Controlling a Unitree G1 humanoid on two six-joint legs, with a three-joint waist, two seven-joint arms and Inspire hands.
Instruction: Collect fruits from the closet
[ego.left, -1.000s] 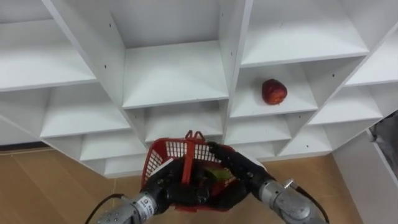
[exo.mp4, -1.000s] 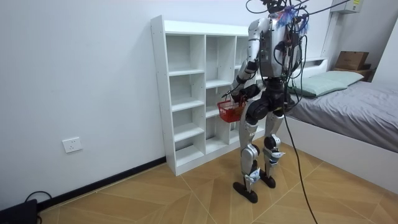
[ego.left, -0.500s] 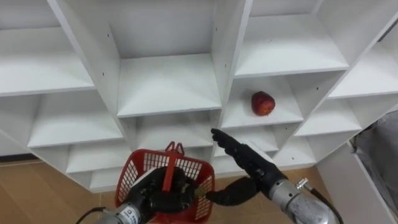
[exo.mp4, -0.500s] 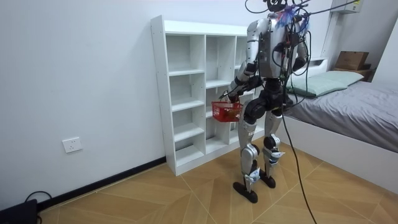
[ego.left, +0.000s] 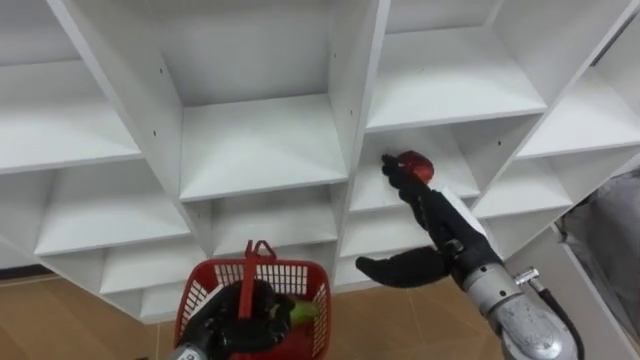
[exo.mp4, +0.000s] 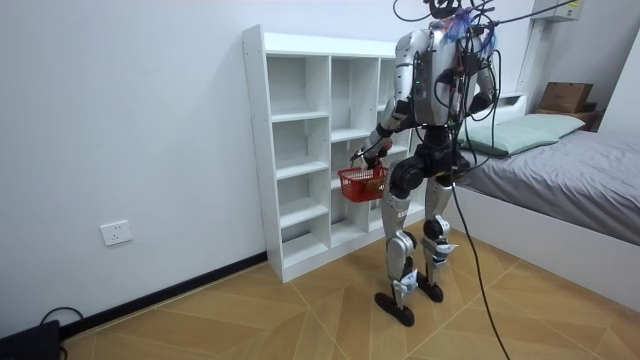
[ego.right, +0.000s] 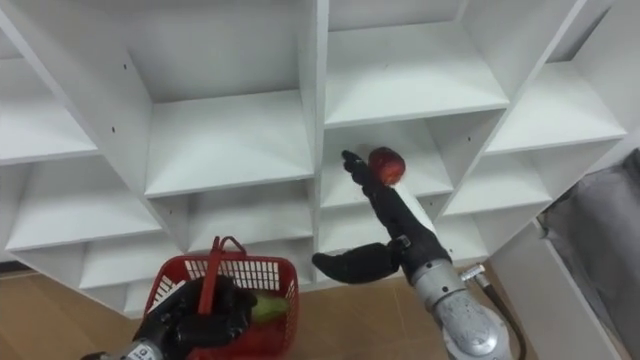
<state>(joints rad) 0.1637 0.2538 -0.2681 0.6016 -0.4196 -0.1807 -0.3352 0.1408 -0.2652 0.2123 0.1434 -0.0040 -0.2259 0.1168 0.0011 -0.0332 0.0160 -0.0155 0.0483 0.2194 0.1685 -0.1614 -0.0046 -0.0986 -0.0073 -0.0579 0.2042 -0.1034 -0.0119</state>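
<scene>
A red apple (ego.left: 416, 166) lies on a middle shelf in the second column from the right of the white closet (ego.left: 262, 150). My right hand (ego.left: 443, 234) is open and stretched out toward it, with the fingertips (ego.left: 393, 170) just left of the apple and close to touching it. Low in the left eye view, my left hand (ego.left: 238, 326) is shut on the handle of a red basket (ego.left: 292, 279). A green fruit (ego.left: 303, 312) lies inside the basket. In the room view I stand upright facing the closet (exo.mp4: 300, 150), with the basket (exo.mp4: 361, 183) held at hip height.
The other closet compartments hold nothing. Upright white dividers (ego.left: 352, 110) separate the columns. A bed (exo.mp4: 560, 170) with grey bedding stands behind me at the room view's right. The floor (exo.mp4: 250, 310) is wood parquet.
My right hand has left the basket and risen up and forward to the apple's shelf. The basket has barely moved, still in the left hand.
</scene>
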